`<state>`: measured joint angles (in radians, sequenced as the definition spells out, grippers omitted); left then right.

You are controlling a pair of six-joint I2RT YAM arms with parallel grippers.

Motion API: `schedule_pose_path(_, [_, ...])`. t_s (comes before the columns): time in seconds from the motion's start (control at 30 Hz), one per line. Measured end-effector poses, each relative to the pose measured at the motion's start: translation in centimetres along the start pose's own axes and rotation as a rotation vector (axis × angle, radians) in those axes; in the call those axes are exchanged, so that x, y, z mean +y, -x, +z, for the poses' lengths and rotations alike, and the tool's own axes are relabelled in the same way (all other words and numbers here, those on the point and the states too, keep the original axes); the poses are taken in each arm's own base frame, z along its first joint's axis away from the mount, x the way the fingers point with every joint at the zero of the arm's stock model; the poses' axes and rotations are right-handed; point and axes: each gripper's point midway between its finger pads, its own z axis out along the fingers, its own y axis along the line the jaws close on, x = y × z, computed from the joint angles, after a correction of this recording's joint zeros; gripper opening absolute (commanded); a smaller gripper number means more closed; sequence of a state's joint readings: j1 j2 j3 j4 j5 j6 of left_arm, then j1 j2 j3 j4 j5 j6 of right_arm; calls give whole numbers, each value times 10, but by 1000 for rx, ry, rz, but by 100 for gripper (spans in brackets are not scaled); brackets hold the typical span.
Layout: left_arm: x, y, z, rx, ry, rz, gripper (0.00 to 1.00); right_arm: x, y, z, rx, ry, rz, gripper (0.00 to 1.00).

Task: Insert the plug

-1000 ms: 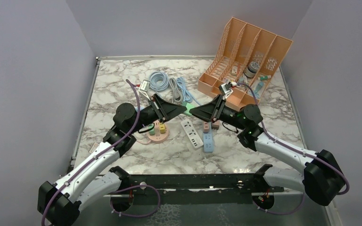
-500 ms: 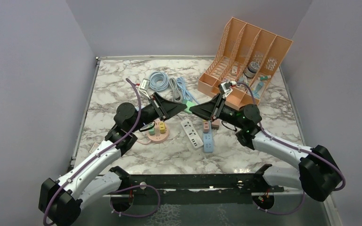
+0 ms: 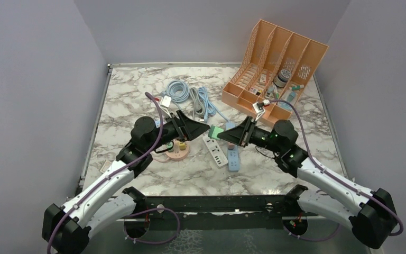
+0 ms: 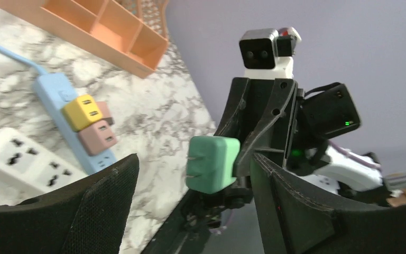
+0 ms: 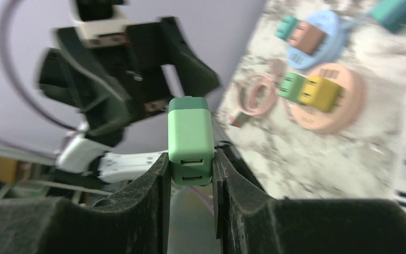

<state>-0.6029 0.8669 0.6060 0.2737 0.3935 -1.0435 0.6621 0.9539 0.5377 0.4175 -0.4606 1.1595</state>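
The plug is a green block adapter held above the table between the two arms. My right gripper is shut on it, pinching its two sides, with the plug sticking out past the fingertips. In the left wrist view the plug shows two metal prongs pointing left. It sits between the wide-apart fingers of my left gripper, which is open and touches nothing. A white power strip and a blue power strip lie on the marble below.
A pink round socket hub with coloured adapters lies under the left arm. Coiled cables lie behind the arms. An orange file organizer stands at the back right. Pink and yellow adapters sit in the blue strip.
My left gripper has opened and let go of the plug. The right gripper has shut on it and drawn it slightly toward the near right.
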Motion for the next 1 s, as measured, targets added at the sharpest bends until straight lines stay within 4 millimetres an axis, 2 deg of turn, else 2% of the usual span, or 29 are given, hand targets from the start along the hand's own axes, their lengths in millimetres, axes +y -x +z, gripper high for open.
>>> schedule_pose_path(0.13, [10, 10, -6, -20, 100, 112, 79, -38, -8, -12, 41, -204, -75, 5])
schedule_pose_path(0.23, [16, 22, -14, -52, 182, 200, 79, -58, -12, -26, 82, -349, -135, 5])
schedule_pose_path(0.37, [27, 37, -26, -101, 284, 309, 79, -66, -9, -46, 112, -470, -205, 5])
schedule_pose_path(0.53, [55, 50, -43, -147, 444, 415, 79, -71, -3, -59, 169, -605, -246, 2])
schedule_pose_path(0.73, [68, 52, -56, -175, 507, 439, 79, -103, -13, -74, 326, -803, -254, 1])
schedule_pose_path(0.83, [75, 49, -55, -165, 526, 433, 79, -119, -20, -90, 391, -890, -270, 1])
schedule_pose_path(1.0, [87, 43, -54, -144, 548, 417, 79, -135, -30, -100, 479, -954, -272, 1])
